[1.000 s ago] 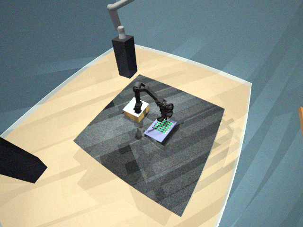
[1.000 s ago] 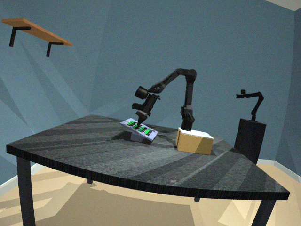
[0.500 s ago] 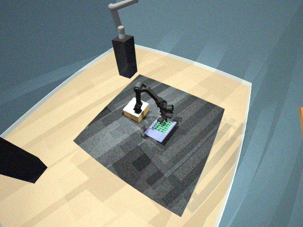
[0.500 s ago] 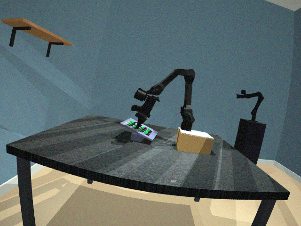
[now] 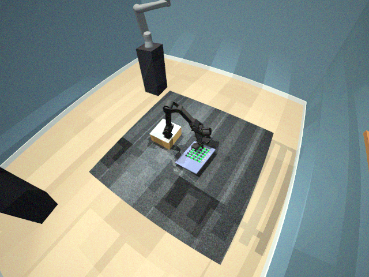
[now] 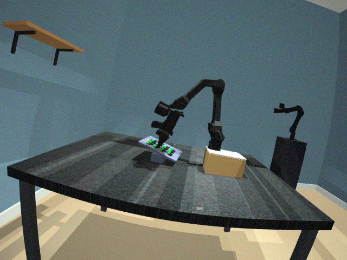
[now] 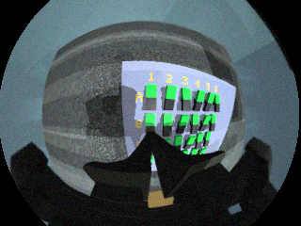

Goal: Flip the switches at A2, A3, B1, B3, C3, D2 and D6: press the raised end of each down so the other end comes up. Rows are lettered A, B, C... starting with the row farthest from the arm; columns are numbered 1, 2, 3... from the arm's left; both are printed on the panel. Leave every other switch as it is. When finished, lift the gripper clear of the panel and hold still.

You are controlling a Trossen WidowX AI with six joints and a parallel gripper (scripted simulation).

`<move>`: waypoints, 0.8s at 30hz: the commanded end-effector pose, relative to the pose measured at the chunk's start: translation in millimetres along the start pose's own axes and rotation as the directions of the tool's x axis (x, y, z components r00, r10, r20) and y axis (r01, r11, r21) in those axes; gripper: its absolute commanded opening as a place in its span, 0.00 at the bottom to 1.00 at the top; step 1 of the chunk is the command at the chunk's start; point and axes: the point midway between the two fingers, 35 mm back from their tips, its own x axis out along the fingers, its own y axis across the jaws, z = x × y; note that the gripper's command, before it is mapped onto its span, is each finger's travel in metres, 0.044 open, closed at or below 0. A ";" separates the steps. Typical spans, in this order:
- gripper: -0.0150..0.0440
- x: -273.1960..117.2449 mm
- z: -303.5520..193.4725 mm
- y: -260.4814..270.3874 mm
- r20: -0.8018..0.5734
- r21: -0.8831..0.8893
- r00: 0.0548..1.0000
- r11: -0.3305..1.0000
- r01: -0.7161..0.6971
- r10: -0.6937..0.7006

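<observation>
The lavender panel (image 5: 189, 165) (image 6: 178, 154) (image 7: 134, 71) is tilted and bears rows of green-and-dark switches. My gripper (image 5: 196, 146) (image 6: 159, 146) (image 7: 150, 134) is shut and empty, low over the panel's left columns. In the wrist view its tips appear at the near, dark end of switch B1 (image 7: 150, 120); I cannot tell whether they touch. Switches A2 (image 7: 170, 92), A3 (image 7: 186, 94) and B3 (image 7: 182, 122) show there with green far halves and dark near halves. The fingers hide C1 and much of the near rows. D2 and D6 cannot be made out clearly.
The arm's base stands on a tan box with a white top (image 5: 157, 130) (image 6: 224, 153), on the near side of the panel. The dark table (image 5: 134, 172) (image 6: 111, 179) carries both. Another arm stands on a black pedestal (image 5: 151, 70) (image 6: 288, 159) beyond the table.
</observation>
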 end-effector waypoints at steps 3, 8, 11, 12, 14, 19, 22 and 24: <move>0.25 1.0 0.1 -0.1 0.001 -0.003 1.000 1.000 0.001 -0.001; 0.25 1.6 0.0 -0.1 0.001 -0.003 1.000 1.000 0.001 -0.001; 0.25 2.1 0.0 -0.1 0.001 -0.003 1.000 1.000 0.001 -0.001; 0.25 2.2 0.0 -0.1 0.001 -0.003 1.000 1.000 0.001 -0.001; 0.25 2.5 0.0 -0.1 0.001 -0.003 1.000 1.000 0.001 -0.001; 0.25 3.1 0.0 -0.1 0.001 -0.003 1.000 1.000 0.001 -0.001; 0.25 3.5 0.0 -0.2 0.001 -0.003 1.000 1.000 0.001 -0.001; 0.25 3.8 0.0 -0.2 0.001 -0.003 1.000 1.000 0.001 -0.001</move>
